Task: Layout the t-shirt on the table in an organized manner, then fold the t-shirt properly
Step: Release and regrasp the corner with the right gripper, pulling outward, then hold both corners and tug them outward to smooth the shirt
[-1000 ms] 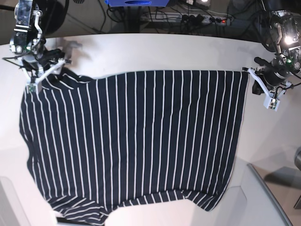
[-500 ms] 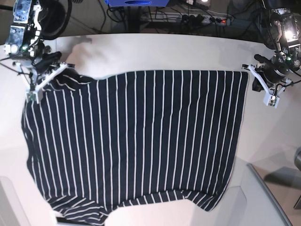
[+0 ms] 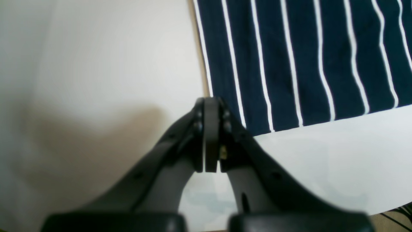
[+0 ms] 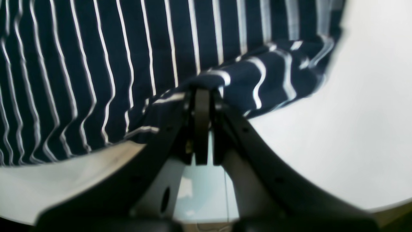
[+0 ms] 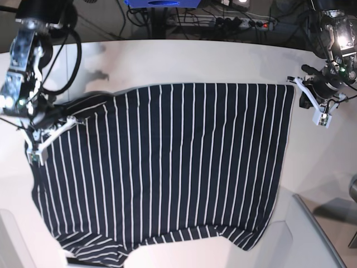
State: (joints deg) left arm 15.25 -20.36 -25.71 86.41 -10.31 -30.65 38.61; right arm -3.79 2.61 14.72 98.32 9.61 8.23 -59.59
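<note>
Right claw (image 4: pixel 202 96) has just snapped closed on a bunched fold of the t-shirt (image 5: pixel 167 167) and lifted that corner, so I'm mid-straightening. Left claw (image 3: pixel 210 106) stays pinched shut, empty, beside the hem. Soft striped fabric lies mostly flat on the smooth white counter (image 5: pixel 223 61).

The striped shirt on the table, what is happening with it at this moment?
A two-armed robot is laying out the t-shirt on the table. The right gripper is shut on a bunched fold of fabric at one corner. The left gripper is shut at the opposite far corner, though whether it pinches the cloth is not clear. The shirt lies mostly spread, with wrinkles near the right gripper, and no fold has been made yet.
</note>
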